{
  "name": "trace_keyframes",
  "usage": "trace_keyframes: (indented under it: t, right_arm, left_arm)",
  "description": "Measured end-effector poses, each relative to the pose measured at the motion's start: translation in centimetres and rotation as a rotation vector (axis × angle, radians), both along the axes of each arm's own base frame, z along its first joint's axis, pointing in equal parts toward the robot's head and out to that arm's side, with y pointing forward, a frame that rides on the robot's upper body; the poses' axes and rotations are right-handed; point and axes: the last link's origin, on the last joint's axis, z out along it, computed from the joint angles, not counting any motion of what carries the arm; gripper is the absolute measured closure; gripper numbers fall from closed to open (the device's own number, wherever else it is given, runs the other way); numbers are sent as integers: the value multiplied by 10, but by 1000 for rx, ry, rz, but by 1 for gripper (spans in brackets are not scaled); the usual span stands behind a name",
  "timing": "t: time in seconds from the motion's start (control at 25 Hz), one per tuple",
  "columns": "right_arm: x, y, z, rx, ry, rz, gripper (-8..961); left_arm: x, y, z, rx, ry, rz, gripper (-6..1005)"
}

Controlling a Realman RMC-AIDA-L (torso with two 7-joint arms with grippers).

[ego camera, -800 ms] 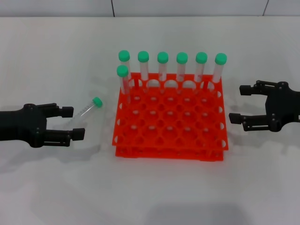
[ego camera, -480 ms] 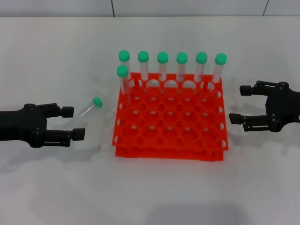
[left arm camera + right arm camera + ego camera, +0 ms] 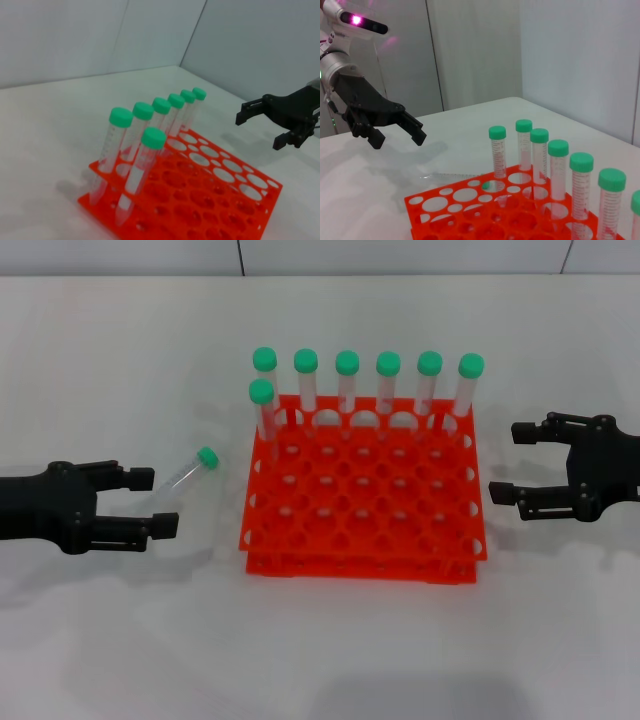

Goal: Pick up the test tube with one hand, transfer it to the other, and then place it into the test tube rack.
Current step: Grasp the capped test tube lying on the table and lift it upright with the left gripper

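Waiting well above the table, the black left gripper (image 3: 150,502) has its jaws apart, just short of the slim clear green-capped test tube (image 3: 188,472) lying beside the bright orange square plastic rack (image 3: 366,495). Beyond the rack, the black right gripper (image 3: 512,462) hangs open. Pickup, handover and racking all remain.

A plain white desk (image 3: 120,370) carries everything. The orange test tube rack (image 3: 365,490) stands on it near the middle, seven green-capped tubes (image 3: 387,380) upright along its far rows. To the rack's left, one test tube (image 3: 190,471) lies flat on the desk surface, cap toward the rack.
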Motion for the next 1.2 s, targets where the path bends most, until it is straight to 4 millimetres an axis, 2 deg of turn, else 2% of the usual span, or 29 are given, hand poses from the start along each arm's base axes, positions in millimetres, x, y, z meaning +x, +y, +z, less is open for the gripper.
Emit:
trace_keyframes:
  t: [0.24,0.64,0.96,1.2]
  right_arm:
    - [-1,0,0,2,6,0,110]
    - [-1,0,0,4,11,-1,110]
    - [-2,1,0,5,12,1,110]
    - [-4,2,-1,5,14,6,110]
  left_arm:
    - [-8,4,15,-22,58,67,111]
    - [-23,31,36,-38,287,201,112]
    - [-12,55,39,-54,403,210,112]
    - [-5,61,31,-96,455,198,112]
